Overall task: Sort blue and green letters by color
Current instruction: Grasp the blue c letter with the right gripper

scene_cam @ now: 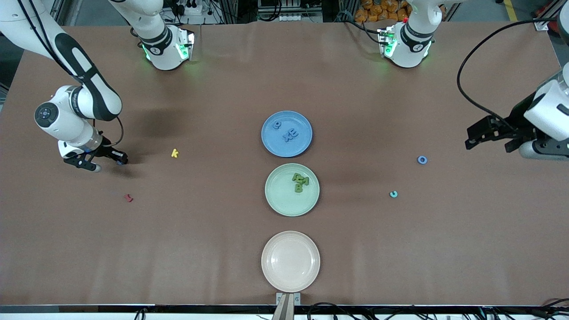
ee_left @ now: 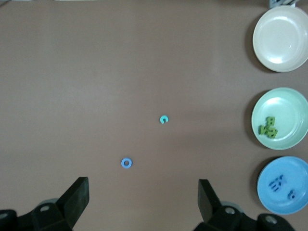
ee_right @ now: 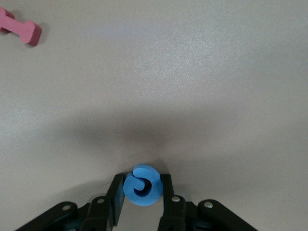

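- On the blue plate (scene_cam: 286, 134) lay blue letters (scene_cam: 291, 134) that read as X and E.
- On the green plate (scene_cam: 292, 190) a green letter (scene_cam: 298, 188) read as B.
- A yellow letter (scene_cam: 174, 153) on the table (scene_cam: 213, 213) read as k.

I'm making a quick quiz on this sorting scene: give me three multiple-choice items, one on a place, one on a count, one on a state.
1. Where does the blue ring lie?
A. on the blue plate
B. on the table toward the left arm's end
C. on the cream plate

2. How many letters are on the blue plate?
A. one
B. three
C. six

3. What is the right tool doing?
A. gripping a blue letter
B. open over a plate
C. holding the yellow k

Answers: 1 B, the ring sits on bare table below the left tool. 2 B, three blue shapes show. 3 A, the fingers pinch it.
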You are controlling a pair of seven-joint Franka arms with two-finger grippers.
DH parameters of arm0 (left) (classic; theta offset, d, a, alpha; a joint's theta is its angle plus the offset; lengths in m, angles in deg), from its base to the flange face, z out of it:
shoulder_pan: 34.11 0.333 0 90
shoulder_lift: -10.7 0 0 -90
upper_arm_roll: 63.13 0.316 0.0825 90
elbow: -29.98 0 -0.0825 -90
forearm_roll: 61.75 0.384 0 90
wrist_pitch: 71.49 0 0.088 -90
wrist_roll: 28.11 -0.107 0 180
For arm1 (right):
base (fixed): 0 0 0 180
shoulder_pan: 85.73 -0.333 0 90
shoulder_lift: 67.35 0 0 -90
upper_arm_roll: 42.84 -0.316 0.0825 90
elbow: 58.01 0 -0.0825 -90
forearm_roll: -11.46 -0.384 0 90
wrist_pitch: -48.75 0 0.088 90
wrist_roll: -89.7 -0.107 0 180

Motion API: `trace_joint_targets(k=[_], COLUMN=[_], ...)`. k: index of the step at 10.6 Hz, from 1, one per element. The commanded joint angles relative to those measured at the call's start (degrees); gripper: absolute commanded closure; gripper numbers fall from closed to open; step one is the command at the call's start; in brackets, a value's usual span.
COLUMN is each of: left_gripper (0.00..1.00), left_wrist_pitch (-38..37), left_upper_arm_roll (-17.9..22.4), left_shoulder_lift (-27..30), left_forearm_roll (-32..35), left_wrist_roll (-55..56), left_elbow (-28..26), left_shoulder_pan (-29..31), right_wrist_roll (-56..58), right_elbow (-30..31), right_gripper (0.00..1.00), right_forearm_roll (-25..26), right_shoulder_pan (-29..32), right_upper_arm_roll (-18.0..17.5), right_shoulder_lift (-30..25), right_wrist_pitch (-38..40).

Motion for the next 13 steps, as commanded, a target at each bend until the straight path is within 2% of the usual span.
trace_joint_targets(k=[1,3,4,5,7,9,11,13], left_gripper=[0.00,0.00,0.00,0.00,0.00,0.00,0.00,0.00], left_wrist_pitch=[-2.1,-3.7,-5.1,-5.9,-6.0,-6.0,-6.0,-6.0], left_upper_arm_roll=[2.0,4.3,6.7,7.2,7.2,6.9,7.0,6.9], left_shoulder_lift=[8.4,9.9,9.9,9.8,9.1,9.0,7.3,6.7], left_forearm_roll=[-1.0,-0.8,-0.8,-0.8,-1.0,-1.4,-1.4,-1.5], left_wrist_roll=[-2.5,-2.6,-2.7,-2.9,-7.1,-6.5,-6.3,-6.4], left_elbow=[-8.9,-9.6,-9.2,-9.0,-8.9,-8.9,-7.0,-7.0], left_shoulder_pan=[-0.5,-1.8,-3.4,-3.4,-1.6,-0.5,-0.4,-0.7], right_wrist_roll=[0.2,-0.2,-0.8,-2.1,-4.6,-9.1,-16.7,-27.6], right_elbow=[0.1,-0.5,-0.9,-0.9,-0.9,-0.9,-1.6,-4.0], right_gripper=[0.83,0.85,0.86,0.86,0.85,0.85,0.85,0.85], right_forearm_roll=[1.2,1.0,0.4,-1.5,-7.5,-13.5,-16.1,-16.2], right_shoulder_pan=[1.3,0.5,-1.4,-4.0,-10.9,-19.1,-28.0,-38.5], right_upper_arm_roll=[-0.4,-0.5,-0.6,-0.6,-0.6,-0.6,-1.0,-1.0], right_shoulder_lift=[0.4,-1.8,-3.7,-5.5,-7.6,-8.6,-8.5,-7.7], right_wrist_pitch=[-0.2,2.5,5.0,7.6,9.8,10.1,9.6,9.6])
